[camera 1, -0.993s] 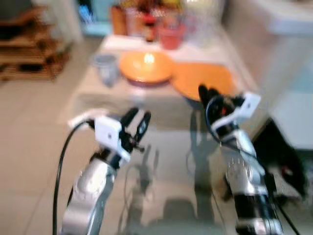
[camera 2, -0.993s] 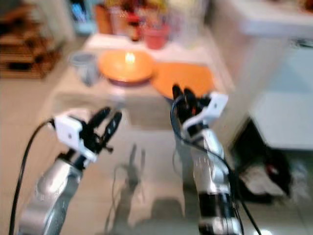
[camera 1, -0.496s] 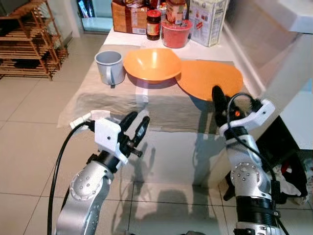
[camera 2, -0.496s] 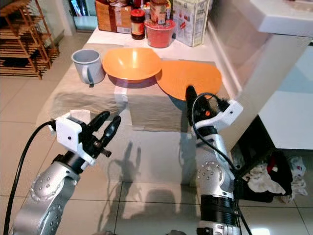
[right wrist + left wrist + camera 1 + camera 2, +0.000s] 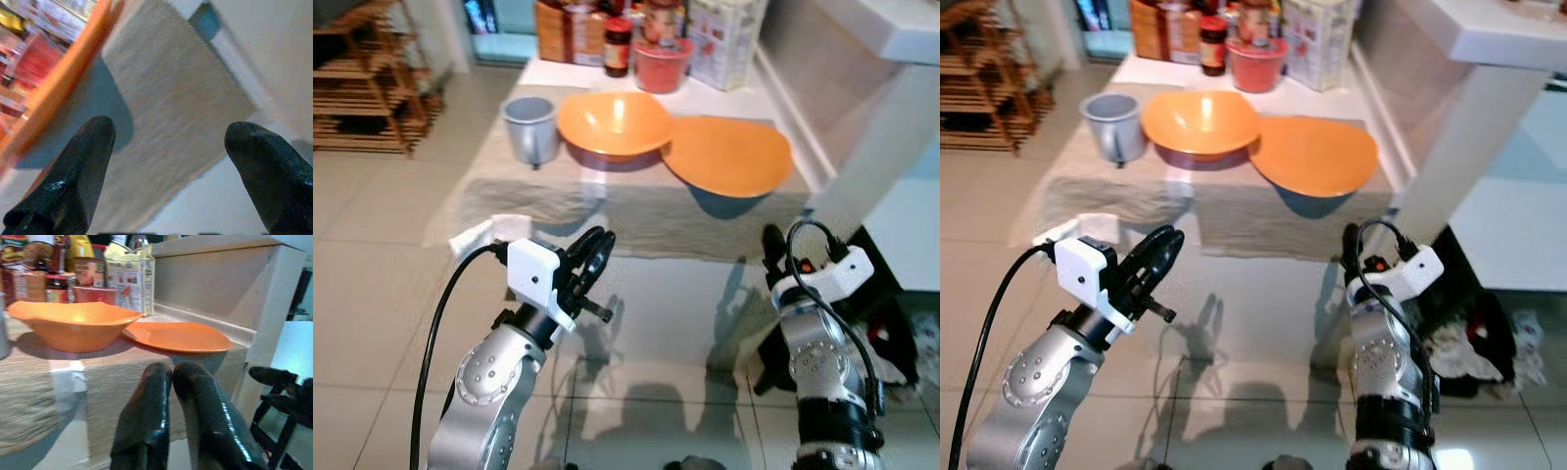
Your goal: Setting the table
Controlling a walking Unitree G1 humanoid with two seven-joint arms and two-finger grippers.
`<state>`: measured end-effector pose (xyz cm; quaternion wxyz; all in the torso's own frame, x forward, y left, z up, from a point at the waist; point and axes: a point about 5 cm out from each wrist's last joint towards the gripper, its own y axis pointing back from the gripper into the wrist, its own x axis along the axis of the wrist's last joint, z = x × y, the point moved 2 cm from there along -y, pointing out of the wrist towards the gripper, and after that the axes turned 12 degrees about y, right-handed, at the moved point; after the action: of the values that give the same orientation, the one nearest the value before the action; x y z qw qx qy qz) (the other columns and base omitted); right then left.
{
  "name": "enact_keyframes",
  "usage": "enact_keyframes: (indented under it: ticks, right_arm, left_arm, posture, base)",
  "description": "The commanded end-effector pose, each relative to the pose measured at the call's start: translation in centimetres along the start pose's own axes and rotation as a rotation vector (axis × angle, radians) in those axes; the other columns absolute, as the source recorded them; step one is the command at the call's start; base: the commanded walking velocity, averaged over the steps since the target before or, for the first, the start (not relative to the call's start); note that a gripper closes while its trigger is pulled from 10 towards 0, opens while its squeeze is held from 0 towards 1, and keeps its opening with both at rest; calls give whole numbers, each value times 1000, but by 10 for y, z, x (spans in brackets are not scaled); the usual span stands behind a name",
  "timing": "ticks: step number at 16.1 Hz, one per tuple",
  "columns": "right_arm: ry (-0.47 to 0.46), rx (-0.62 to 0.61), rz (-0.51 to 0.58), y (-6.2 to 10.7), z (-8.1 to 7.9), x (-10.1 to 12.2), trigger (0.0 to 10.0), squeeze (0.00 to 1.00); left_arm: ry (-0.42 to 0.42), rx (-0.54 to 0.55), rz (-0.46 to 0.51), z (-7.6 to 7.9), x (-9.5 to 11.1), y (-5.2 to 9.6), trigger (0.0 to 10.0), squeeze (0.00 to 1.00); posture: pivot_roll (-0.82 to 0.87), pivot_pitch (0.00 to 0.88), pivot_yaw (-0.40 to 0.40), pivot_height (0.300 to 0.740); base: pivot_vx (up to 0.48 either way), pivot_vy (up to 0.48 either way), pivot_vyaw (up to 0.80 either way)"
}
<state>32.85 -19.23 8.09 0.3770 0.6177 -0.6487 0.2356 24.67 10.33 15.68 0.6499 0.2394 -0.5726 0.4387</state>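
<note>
Orange plate (image 5: 728,154) lies flat beside orange bowl (image 5: 613,121), touching it.

Printing on carton (image 5: 128,278) and jars (image 5: 618,44) too blurred; nothing legible.

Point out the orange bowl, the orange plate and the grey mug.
orange bowl (image 5: 613,121): left eye view, on its inner hollow.
orange plate (image 5: 728,155): left eye view, on its flat middle.
grey mug (image 5: 528,129): left eye view, on its outer wall.
</note>
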Motion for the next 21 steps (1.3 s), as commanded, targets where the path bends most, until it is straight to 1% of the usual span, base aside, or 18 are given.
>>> enact_keyframes:
  ticks: [1,2,3,4,6,7,9,10,11,12,14,15,16,19,21]
  right_arm:
    - [-78,115,17,-8,-24,3,10000,0]
    - [-124,170,12,-10,-34,1,10000,0]
    - [-227,235,0,-16,-48,-2,10000,0]
    - [-281,287,8,-17,-56,0,10000,0]
    - [-317,350,5,-15,-60,1,10000,0]
    - [-328,364,0,-13,-58,-1,10000,0]
    - [-326,331,-21,-13,-52,-8,10000,0]
    - [-341,335,-18,-15,-55,-8,10000,0]
    - [-352,347,-6,-18,-63,-5,10000,0]
    - [-359,359,1,-20,-67,-3,10000,0]
    - [-362,369,25,-27,-77,5,1608,0]
    - [-361,363,29,-28,-77,6,1608,0]
    - [-351,348,32,-32,-78,7,0,0]
    - [-341,317,37,-36,-77,9,0,0]
    - [-355,313,59,-39,-78,14,0,0]
  left_arm:
    - [-11,-19,-13,6,0,-1,0,0]
    - [-17,-19,-13,7,1,-2,10000,0]
    - [-30,-25,-15,8,1,-4,10000,0]
    - [-39,-35,-23,9,0,-4,10000,0]
    - [-39,-43,-27,11,0,-3,10000,0]
    - [-39,-42,-25,12,1,-3,10000,0]
    - [-39,-39,-24,12,2,-2,10000,0]
    - [-39,-39,-24,12,2,-2,10000,0]
    - [-40,-41,-25,12,2,-2,10000,0]
    - [-40,-43,-26,13,2,-2,10000,0]
    - [-42,-50,-30,15,2,-3,10000,0]
    - [-43,-51,-30,15,2,-3,10000,0]
    - [-45,-53,-30,15,2,-3,10000,0]
    - [-58,-56,-23,15,6,-4,10000,0]
    - [-61,-53,-22,15,7,-4,10000,0]
  posture:
    - [-50,70,-27,740]
    - [-50,70,-26,740]
    - [-44,69,-27,740]
    - [-37,71,-28,740]
    - [-32,74,-32,740]
    - [-31,78,-27,740]
    - [-35,82,-23,740]
    - [-36,83,-21,740]
    - [-38,83,-17,740]
    - [-38,83,-17,740]
    - [-35,85,-15,740]
    - [-35,85,-16,740]
    - [-35,86,-16,740]
    - [-34,90,-14,740]
    - [-35,91,-12,740]
  base:
    - [0,0,0]
    - [0,0,0]
    - [0,0,0]
    - [0,0,0]
    - [0,0,0]
    - [0,0,0]
    - [0,0,0]
    - [0,0,0]
    - [0,0,0]
    - [0,0,0]
    - [0,0,0]
    - [0,0,0]
    - [0,0,0]
    - [0,0,0]
    - [0,0,0]
